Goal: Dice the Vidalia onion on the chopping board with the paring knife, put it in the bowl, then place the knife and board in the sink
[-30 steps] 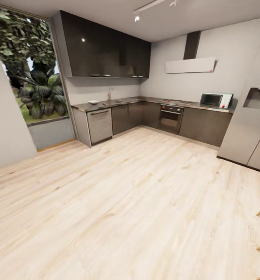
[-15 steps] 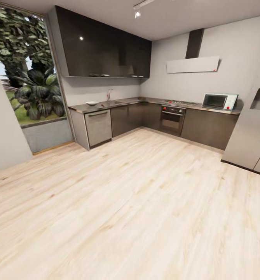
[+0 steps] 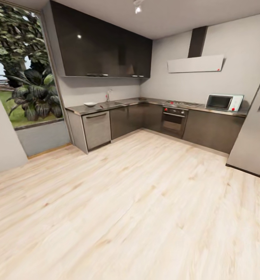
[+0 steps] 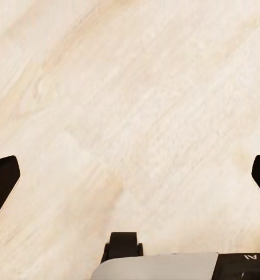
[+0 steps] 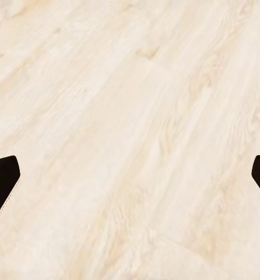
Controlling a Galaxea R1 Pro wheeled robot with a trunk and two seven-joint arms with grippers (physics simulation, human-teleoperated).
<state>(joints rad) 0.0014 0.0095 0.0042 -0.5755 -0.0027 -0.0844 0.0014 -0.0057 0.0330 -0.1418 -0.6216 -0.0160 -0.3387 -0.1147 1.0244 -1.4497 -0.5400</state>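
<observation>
sink lies far ahead-left across the floor; both jaws spread apart, empty, pointing down at planks.

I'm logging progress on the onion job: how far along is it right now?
Nothing looks done yet. The robot is across the wooden floor from the countertop, where the bowl sits near the faucet. The left gripper and right gripper are open and empty over the floor. Fetching the onion, dicing, filling the bowl and sinking the tools all remain.
</observation>
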